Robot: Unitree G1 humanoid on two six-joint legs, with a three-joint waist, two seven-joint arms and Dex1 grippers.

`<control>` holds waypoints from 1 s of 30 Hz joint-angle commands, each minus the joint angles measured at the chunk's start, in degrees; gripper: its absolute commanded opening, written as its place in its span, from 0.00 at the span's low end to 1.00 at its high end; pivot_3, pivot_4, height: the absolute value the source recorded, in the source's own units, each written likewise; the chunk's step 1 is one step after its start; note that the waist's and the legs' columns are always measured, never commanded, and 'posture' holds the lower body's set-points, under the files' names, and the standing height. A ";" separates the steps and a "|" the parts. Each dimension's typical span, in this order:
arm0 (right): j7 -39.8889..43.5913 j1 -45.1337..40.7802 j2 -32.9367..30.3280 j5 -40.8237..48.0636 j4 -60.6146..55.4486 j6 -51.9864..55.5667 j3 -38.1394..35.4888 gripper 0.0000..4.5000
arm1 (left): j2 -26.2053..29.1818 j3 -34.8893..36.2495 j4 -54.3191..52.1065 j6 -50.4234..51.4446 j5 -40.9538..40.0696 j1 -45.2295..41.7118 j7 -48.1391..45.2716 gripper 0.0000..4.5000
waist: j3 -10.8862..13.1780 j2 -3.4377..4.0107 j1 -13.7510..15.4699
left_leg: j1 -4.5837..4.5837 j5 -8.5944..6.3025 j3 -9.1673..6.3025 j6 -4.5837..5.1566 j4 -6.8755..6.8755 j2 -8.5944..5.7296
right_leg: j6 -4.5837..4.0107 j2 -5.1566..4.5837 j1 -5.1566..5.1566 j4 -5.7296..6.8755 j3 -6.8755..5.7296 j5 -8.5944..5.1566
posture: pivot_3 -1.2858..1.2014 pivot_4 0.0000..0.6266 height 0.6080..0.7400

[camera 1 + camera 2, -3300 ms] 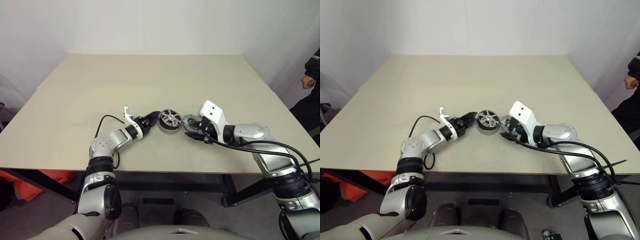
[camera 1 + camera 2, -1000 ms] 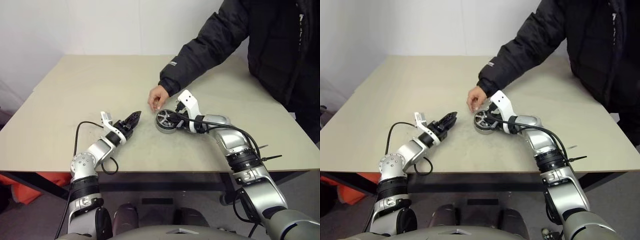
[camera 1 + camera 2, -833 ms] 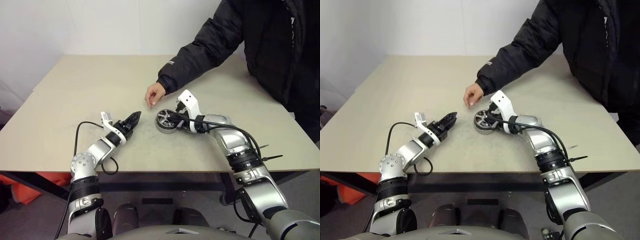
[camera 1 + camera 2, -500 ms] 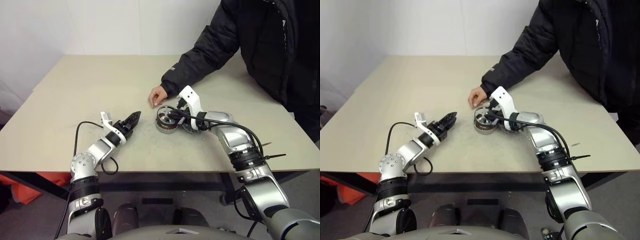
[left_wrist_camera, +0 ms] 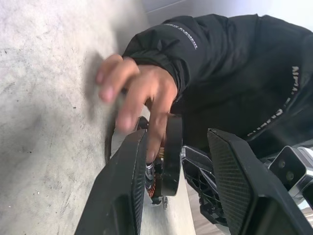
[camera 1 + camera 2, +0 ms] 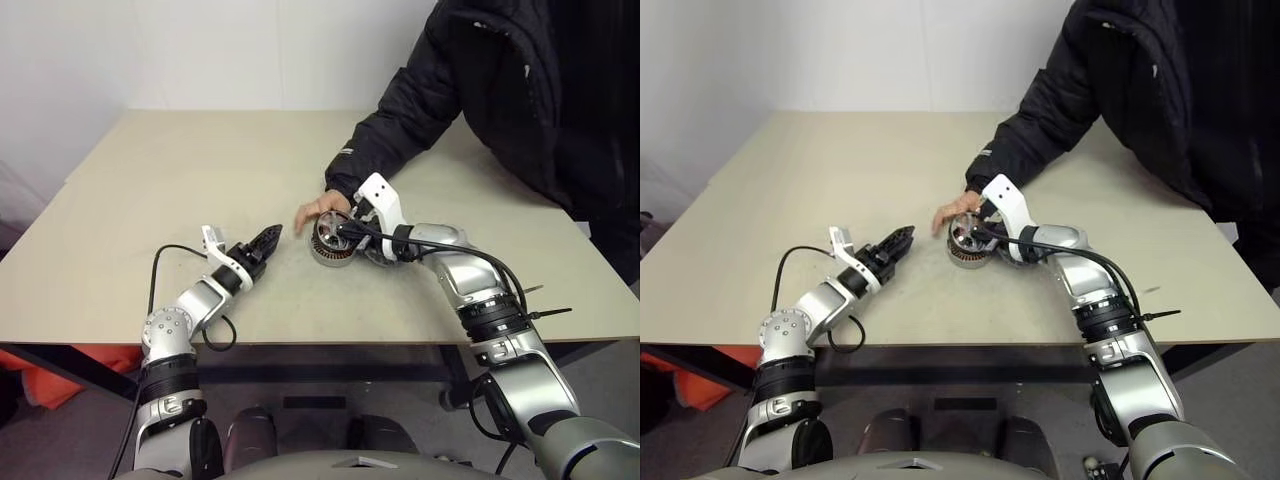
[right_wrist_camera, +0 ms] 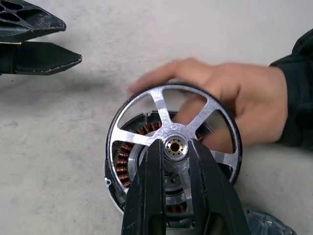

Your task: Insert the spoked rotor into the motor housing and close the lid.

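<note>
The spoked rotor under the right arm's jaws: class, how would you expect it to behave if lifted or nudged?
The spoked rotor looks like solid bright metal, so it is probably stiff and heavy for its size. Its smooth, thin spokes may be slippery to pinch. Being round, it would likely roll if tipped onto its rim; here the right gripper holds it tilted just above the motor housing, beside a person's hand.

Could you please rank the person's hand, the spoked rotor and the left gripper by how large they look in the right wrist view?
1. spoked rotor, largest.
2. person's hand, somewhat smaller, though partly hidden behind the rotor.
3. left gripper, smallest; it is cut off at the frame edge, so that is unsure.
</note>
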 commanded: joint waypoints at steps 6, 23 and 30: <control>0.42 -0.79 -1.35 0.38 -3.69 -0.13 -0.89 0.08 | 0.53 -0.52 -0.84 -0.65 -0.43 -0.17 -0.51 0.46 | 0.00 0.00 0.00 | 0.00 0.00 0.00 0.00 0.00 0.00 | 0.00 0.00 0.00 0.00 0.00 0.00 | 0.52 0.00 1.00; 1.85 0.56 -5.56 1.11 -10.50 1.86 -1.83 0.08 | 0.89 -0.72 -0.15 -0.90 -0.02 -0.26 -0.82 0.46 | 0.00 0.00 0.08 | 0.00 -0.01 0.00 0.01 0.01 0.00 | 0.00 0.00 0.01 0.00 0.00 0.00 | 0.52 0.00 1.00; 2.13 0.72 -6.41 1.00 -10.76 1.83 -2.21 0.08 | 1.27 -0.95 0.37 -1.02 0.12 -0.48 -1.10 0.46 | 0.00 0.00 0.05 | 0.00 0.00 0.00 0.01 0.02 0.00 | 0.00 0.00 0.01 0.01 0.00 0.00 | 0.52 0.00 1.00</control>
